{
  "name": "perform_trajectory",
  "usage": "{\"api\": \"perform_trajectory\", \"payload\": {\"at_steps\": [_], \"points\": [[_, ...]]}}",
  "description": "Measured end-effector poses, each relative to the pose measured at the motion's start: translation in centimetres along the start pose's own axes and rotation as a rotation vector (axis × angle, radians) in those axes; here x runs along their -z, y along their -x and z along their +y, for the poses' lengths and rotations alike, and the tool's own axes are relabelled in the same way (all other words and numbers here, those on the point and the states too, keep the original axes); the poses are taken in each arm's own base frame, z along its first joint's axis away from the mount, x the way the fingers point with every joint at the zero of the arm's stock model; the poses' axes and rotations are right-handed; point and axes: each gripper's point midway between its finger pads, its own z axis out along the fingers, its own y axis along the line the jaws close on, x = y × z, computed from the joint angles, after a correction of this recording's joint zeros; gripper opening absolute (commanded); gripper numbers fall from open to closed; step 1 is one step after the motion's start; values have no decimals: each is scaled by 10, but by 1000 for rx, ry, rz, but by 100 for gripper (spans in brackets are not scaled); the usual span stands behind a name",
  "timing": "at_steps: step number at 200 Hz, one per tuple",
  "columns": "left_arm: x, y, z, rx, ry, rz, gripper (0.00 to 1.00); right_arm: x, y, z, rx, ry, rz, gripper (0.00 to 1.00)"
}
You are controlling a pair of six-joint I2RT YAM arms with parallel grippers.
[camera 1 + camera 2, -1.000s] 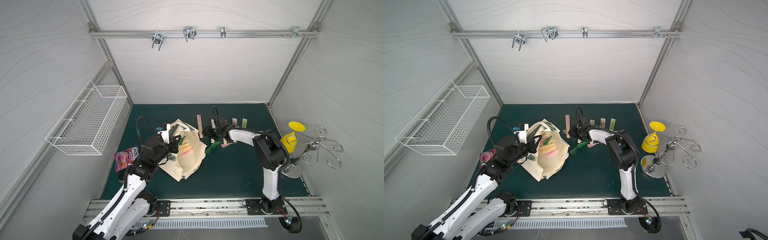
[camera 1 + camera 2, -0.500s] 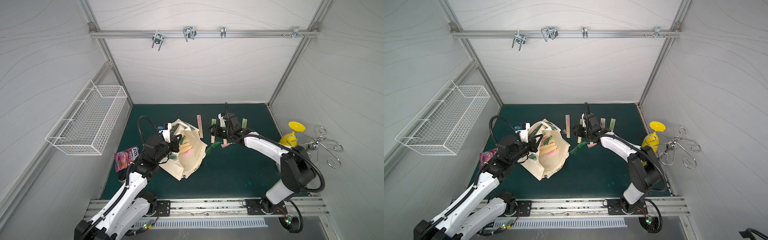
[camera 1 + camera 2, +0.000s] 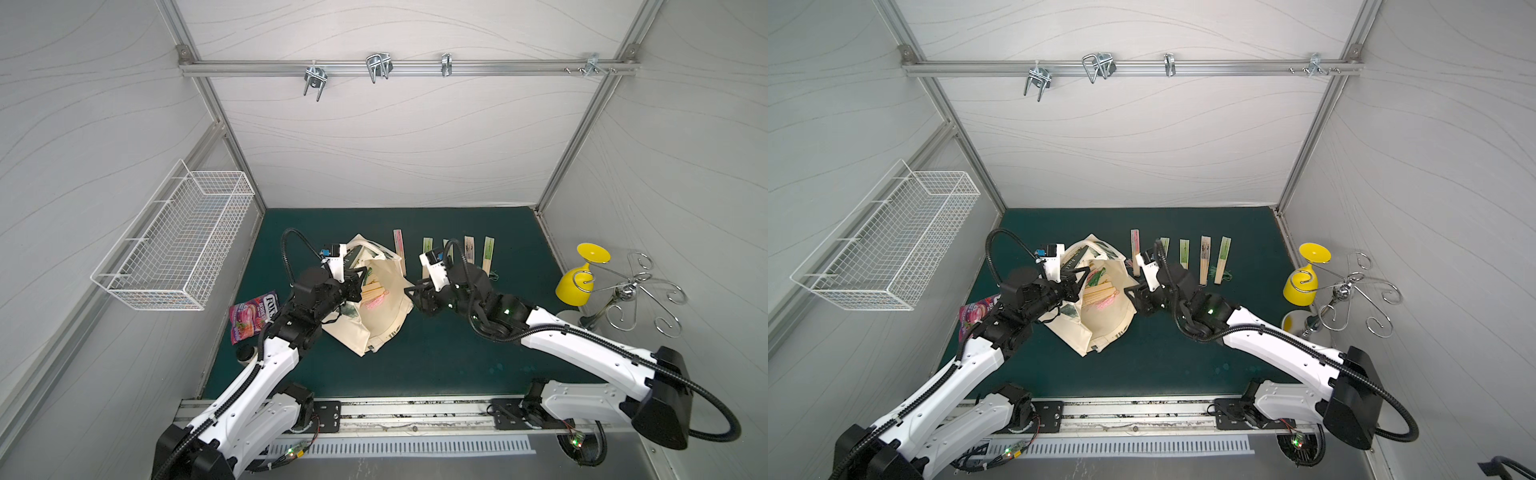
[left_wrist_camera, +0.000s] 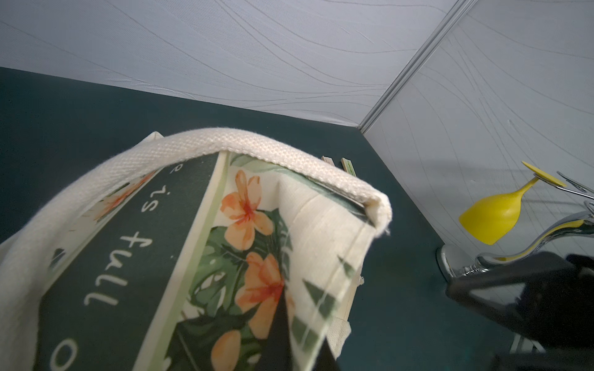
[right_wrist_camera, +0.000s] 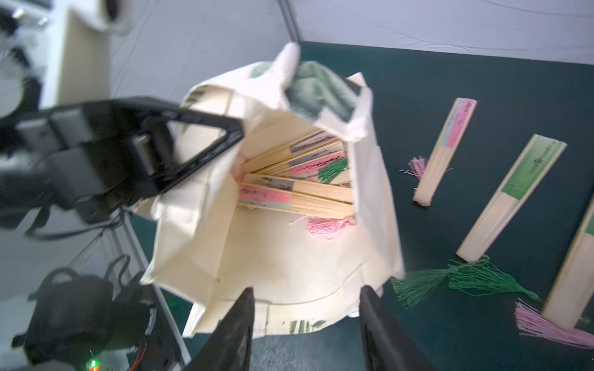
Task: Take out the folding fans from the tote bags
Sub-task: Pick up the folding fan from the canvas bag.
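Plainly mid-task: unloading step, with a reach into the tote [image 3: 374, 328] about to begin. Pinching the tote's rim with the left claw [image 3: 358, 277], clamped on the cloth and lifting the mouth wide toward the right arm. Hovering just at the near lip of that mouth with the right claw [image 5: 307, 289], spread apart, nothing between its jaws, apparently clear of the cloth.

Deep inside, lying flat in a loose stack: fans [image 5: 299, 192], several at least, pink and grey tops, with tassels [image 5: 324, 225] spilling over and below them. Hard to count exactly.

Already out on the bench [image 3: 436, 365], just beside the tote: a row [image 3: 1223, 259] of five, laid side by side. So somewhere under half done, at a guess.

Next, probably:
- go in through the mouth with the right claw, low and in line with the ribs;
- straddle the topmost fan across its narrow width and close firmly;
- draw it out lengthwise, without snagging tassels or tugging the cloth out of the left claw;
- set it down at a free end of the row.

Worth watching: slim ribs packed tight together, so easy to nip two at once, or to catch only a tassel.
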Motion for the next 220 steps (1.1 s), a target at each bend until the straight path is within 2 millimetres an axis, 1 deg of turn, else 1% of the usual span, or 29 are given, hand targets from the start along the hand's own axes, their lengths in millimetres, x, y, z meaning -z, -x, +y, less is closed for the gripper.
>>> {"api": "perform_trajectory", "payload": {"at_steps": [13, 28, 50, 68, 90, 109, 132, 154, 175, 220], "points": [[-1, -1, 0, 1, 0, 5, 0, -2, -10, 14, 73, 14, 29, 49], [-2, -1, 0, 1, -3, 7, 0, -10, -25, 27, 148, 29, 82, 48], [-2, -1, -1, 2, -8, 9, 0, -26, -43, 33, 206, 33, 150, 48], [-2, -2, -2, 2, -14, 13, 0, -41, -59, 29, 231, 20, 203, 49], [-1, -1, -3, 3, -17, 20, 0, -58, -71, 26, 263, 4, 252, 51], [0, 1, -6, 4, -21, 27, 0, -73, -73, 25, 295, -9, 275, 53], [2, 1, -9, 6, -31, 44, 0, -92, -71, 25, 329, -26, 290, 55], [4, 0, -12, 8, -41, 57, 0, -109, -73, 20, 359, -56, 309, 58], [6, -1, -12, 10, -42, 63, 0, -120, -79, 10, 378, -94, 335, 59], [8, -2, -15, 7, -57, 81, 0, -135, -92, -14, 414, -163, 388, 61]]}}
